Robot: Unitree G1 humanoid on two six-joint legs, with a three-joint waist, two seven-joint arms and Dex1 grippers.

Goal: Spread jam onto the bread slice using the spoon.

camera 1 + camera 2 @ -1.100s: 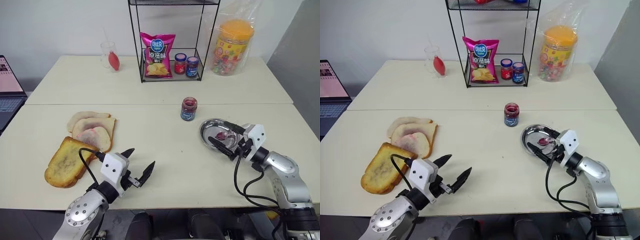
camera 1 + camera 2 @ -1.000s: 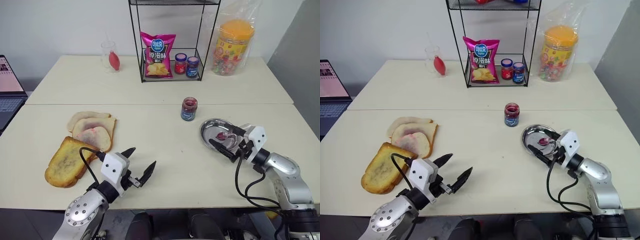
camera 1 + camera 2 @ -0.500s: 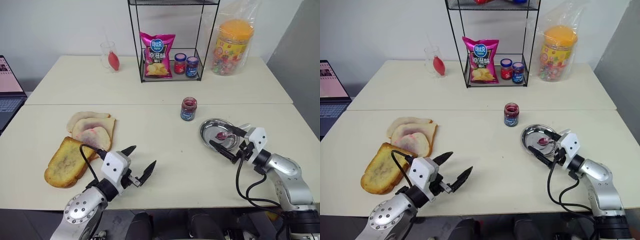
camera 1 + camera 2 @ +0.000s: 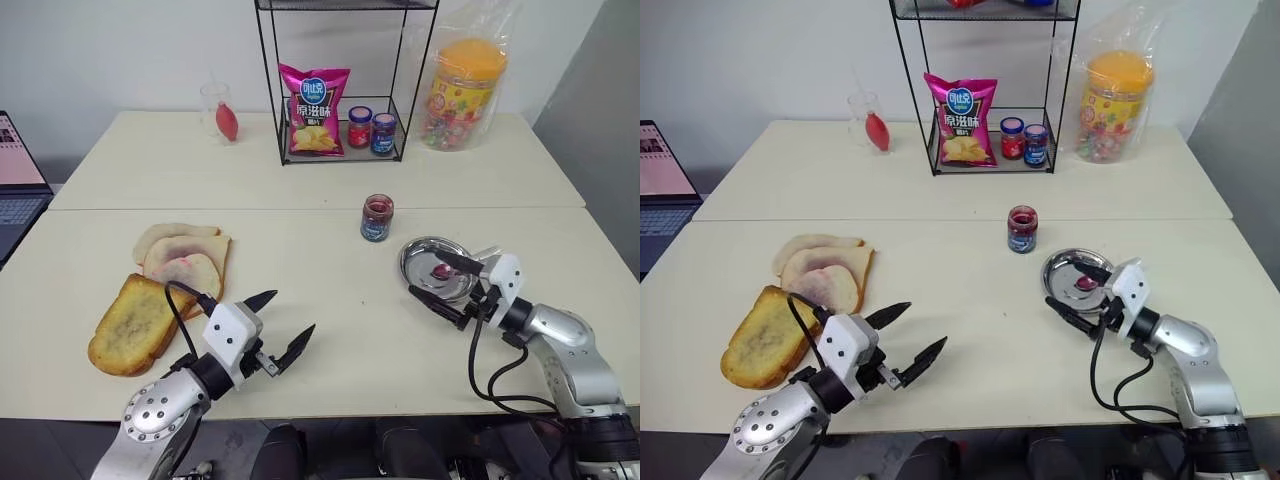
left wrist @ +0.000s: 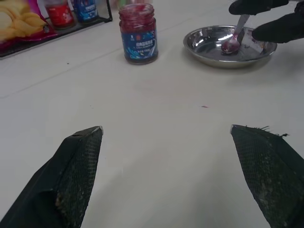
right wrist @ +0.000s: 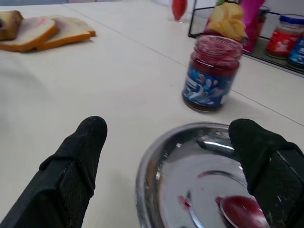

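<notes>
My left jaws (image 4: 278, 327): spread wide, holding nothing, hanging over the bare near part of the desk (image 4: 340, 290).
My right jaws (image 4: 442, 282): spread wide too, holding nothing. One finger is over the dish, the other is just past its near rim.
Bread slice (image 4: 130, 324): the toasted golden-brown one lies flat on the desk, on my left side, close to my left arm.
Other bread (image 4: 183, 259): paler slices with pink smears lie just behind the toasted slice and touch it.
Dish (image 4: 418, 272): a round shiny metal dish sits on the desk on my right side.
Spoon (image 5: 234, 40): it lies in the dish, with its little bowl red with jam.
Jam (image 6: 210, 74): the open glass jar with the blue label stands upright on the desk just past the dish.
Wire rack (image 4: 343, 80): far back, with a pink chip bag and two small capped jars on its low shelf.
</notes>
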